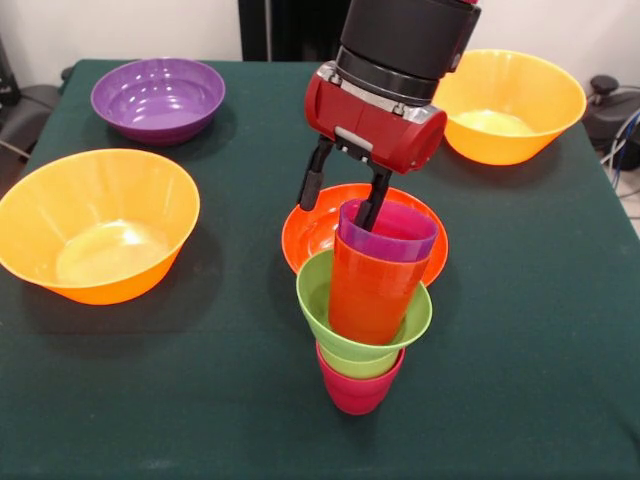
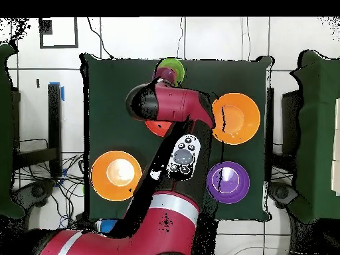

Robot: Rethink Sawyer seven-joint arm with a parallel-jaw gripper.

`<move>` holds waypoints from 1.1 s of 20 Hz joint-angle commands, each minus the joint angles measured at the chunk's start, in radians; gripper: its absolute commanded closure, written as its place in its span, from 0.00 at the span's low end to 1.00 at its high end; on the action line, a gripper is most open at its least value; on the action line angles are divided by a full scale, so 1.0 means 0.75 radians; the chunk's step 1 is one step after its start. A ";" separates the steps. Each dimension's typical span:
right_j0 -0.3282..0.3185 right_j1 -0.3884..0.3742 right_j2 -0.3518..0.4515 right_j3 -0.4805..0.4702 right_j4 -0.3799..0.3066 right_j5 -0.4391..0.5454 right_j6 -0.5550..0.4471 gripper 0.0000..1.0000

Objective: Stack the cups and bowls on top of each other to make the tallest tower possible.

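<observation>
Since these are all thin glossy plastic, I'd guess the whole tower [image 1: 368,310] is super light, fairly stiff and pretty slippery, so it probably tips if you nudge it sideways. It stands near the middle of the table [image 1: 520,380], toward the near edge: a crimson cup [image 1: 358,390] at the bottom, a lime green cup [image 1: 345,310] flaring out above it, an orange-red cup [image 1: 372,290] sitting in that, and a purple cup [image 1: 390,232] nested on top. The gripper [image 1: 345,195] hangs right over the purple one, fingers spread fairly wide, with the right finger dipping at or just inside the purple rim and the left finger out in the air; it doesn't look clamped on anything. The rim wall seems the only sane place to pinch, gently. Just behind the tower sits a red-orange bowl [image 1: 318,228], close enough to get bumped. A big orange bowl [image 1: 95,225] is off to the left, another orange bowl [image 1: 520,105] far right, and a purple bowl [image 1: 158,98] far left, all well apart from the stack.
</observation>
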 commanded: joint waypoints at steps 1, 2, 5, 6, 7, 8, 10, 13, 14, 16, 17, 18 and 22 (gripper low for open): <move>-0.011 0.010 0.151 0.089 0.001 0.014 0.078 0.00; -0.013 0.005 0.151 0.086 0.001 0.021 0.074 0.00; -0.019 -0.018 0.158 0.090 0.003 0.047 0.057 0.00; -0.020 -0.028 0.160 0.092 0.004 0.058 0.050 0.00; -0.017 -0.043 0.157 0.088 0.005 0.087 0.042 0.00; -0.009 -0.065 0.148 0.080 0.008 0.130 0.038 0.00; 0.001 -0.109 0.134 0.060 0.015 0.222 0.023 0.00; -0.006 -0.151 0.148 0.041 0.027 0.295 0.001 0.00; -0.009 -0.162 0.148 0.038 0.029 0.307 -0.002 0.00; -0.011 -0.171 0.152 0.040 0.030 0.311 0.000 0.00; -0.011 -0.170 0.152 0.039 0.029 0.309 0.002 0.00; -0.013 -0.168 0.155 0.040 0.028 0.302 0.004 0.00; -0.016 -0.154 0.163 0.041 0.021 0.272 0.014 0.00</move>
